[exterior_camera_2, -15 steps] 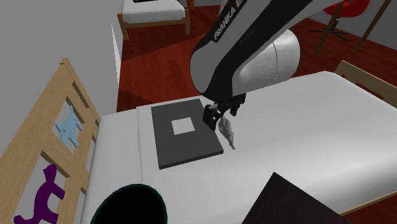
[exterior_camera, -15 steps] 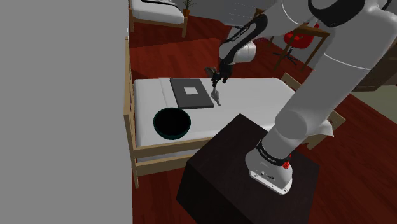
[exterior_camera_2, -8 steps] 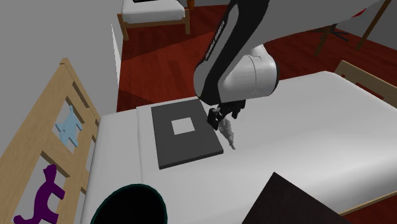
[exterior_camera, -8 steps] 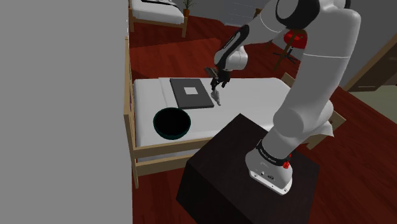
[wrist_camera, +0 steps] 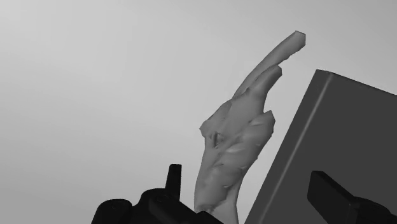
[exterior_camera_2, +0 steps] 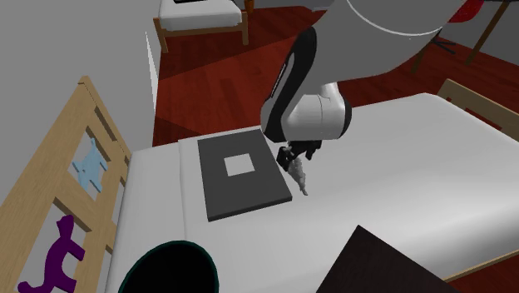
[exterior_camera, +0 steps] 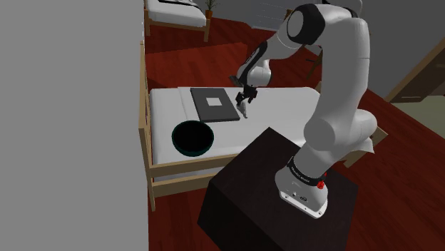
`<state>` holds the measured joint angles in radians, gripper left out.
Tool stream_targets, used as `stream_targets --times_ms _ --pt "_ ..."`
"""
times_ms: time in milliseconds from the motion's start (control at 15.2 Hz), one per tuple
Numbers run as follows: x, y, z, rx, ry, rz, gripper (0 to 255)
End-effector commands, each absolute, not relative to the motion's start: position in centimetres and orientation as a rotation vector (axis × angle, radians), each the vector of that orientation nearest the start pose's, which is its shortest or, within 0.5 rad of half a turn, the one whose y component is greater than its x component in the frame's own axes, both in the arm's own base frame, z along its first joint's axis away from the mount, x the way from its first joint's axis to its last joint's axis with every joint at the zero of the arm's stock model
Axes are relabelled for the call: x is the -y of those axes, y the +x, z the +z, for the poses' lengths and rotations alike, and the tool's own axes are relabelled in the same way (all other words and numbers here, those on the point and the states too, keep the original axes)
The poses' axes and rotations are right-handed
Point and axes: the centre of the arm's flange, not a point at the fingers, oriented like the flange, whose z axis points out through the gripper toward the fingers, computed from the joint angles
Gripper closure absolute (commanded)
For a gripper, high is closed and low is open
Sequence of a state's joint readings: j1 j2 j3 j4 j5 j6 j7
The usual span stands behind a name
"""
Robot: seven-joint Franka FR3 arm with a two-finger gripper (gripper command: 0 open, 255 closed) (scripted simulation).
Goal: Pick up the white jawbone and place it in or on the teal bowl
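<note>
Hovering low over the white bed (exterior_camera: 285, 107) in the shoulder view, the black gripper (exterior_camera: 247, 95) sits off the dark grey slab's (exterior_camera: 214, 105) right edge. The pale jawbone (exterior_camera: 244, 109) lies on the mattress just beside that same edge, right beneath the gripper. The teal bowl (exterior_camera: 175, 140) rests on the bed too, close to the slab, toward this view's lower left. The dark stand (exterior_camera: 257, 178) fills the foreground below the slab.

Over to the second exterior view: the gripper (exterior_camera_2: 293, 155) points down at the slab's (exterior_camera_2: 218, 187) right side, and the jawbone (exterior_camera_2: 299, 179) stretches along the mattress (exterior_camera_2: 399, 158) just off the slab's edge, its lower tip level with the slab's near corner. The bowl's rim (exterior_camera_2: 170, 243) curves in at the bottom, close to the slab on its near left. A wooden headboard (exterior_camera_2: 50, 208) with a purple figure (exterior_camera_2: 60, 254) stands far to the slab's left.

Now the wrist view: the gripper (wrist_camera: 249, 179) is spread wide, with one finger on each side. The jawbone (wrist_camera: 238, 146) lies between the fingers, close against the slab (wrist_camera: 331, 140), and neither fingertip (wrist_camera: 174, 175) touches it.
</note>
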<state>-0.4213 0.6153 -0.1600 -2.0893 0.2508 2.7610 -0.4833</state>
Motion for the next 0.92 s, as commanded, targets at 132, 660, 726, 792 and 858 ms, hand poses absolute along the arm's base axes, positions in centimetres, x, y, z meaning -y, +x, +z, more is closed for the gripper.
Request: stream_targets --times_ms 132,660,726,792,858 --pt "33.6 47.9 10.9 -0.474 -3.131 -0.108 0" --pt "33.7 48.0 9.0 -0.474 -3.131 -0.108 0" --pt "33.7 48.0 9.0 -0.474 -3.131 -0.108 0" --pt "33.7 48.0 9.0 -0.474 -3.131 -0.108 0" --pt "33.7 48.0 9.0 -0.474 -3.131 -0.108 0"
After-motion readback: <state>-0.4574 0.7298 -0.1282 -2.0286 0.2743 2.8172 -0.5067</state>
